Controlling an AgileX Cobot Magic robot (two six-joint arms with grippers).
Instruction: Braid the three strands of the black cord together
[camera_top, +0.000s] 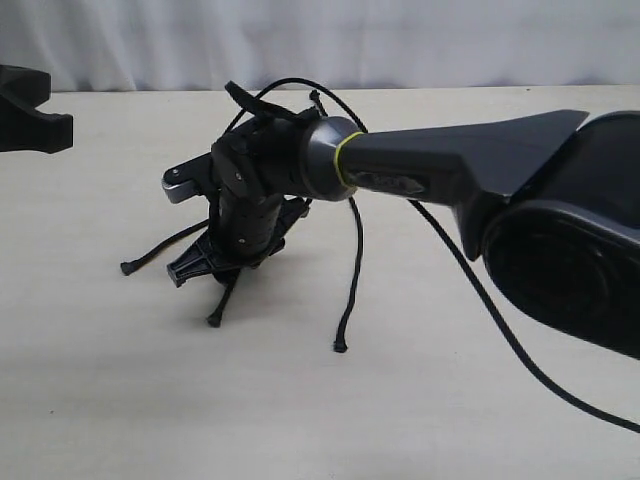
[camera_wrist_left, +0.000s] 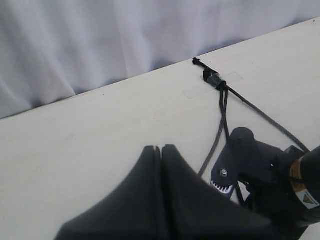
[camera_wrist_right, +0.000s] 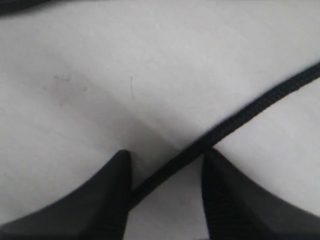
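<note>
Your right fingers (camera_wrist_right: 107, 200), released, straddle one strand (camera_wrist_right: 260, 102). Your left fingers (camera_wrist_left: 145, 185) are clenched empty; the taped knot (camera_wrist_left: 215, 79) lies by the tabletop's (camera_wrist_left: 100, 140) curtain-side edge.

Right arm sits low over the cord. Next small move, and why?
Probably close the right end effector on the strand. Its jaws stand open, and that strand runs diagonally between the two fingers, lying on the table, so it looks lined up for a pinch. The left end effector is shut and holds nothing.
</note>
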